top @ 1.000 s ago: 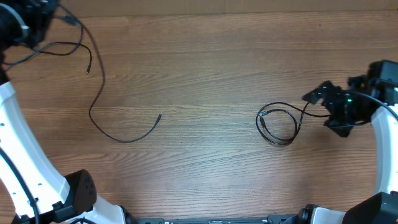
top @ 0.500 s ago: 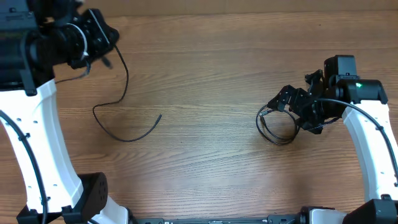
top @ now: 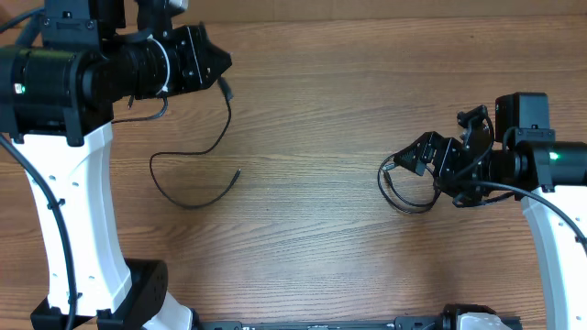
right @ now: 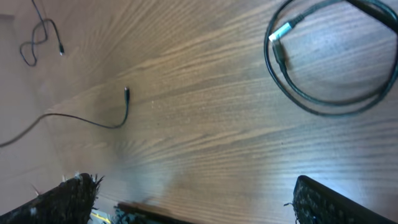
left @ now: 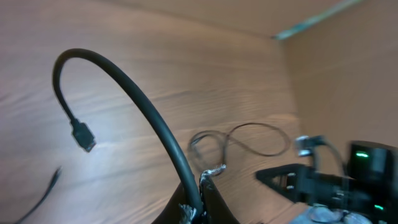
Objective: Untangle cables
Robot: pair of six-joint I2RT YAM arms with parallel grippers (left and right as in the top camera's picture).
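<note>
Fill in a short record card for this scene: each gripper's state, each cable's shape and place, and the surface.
left gripper: shut on the long cable, at the table's far left
long cable: hangs from the left gripper, then curves loosely over the table, free end lying flat
right gripper: open, empty, beside the coiled cable
coiled cable: small loop on the table, apart from the long cable
surface: wooden table

Bright, even light covers the table; shadows are faint. The left wrist view is blurred, but the near cable is sharp-edged; glare streaks the right wrist view.
</note>
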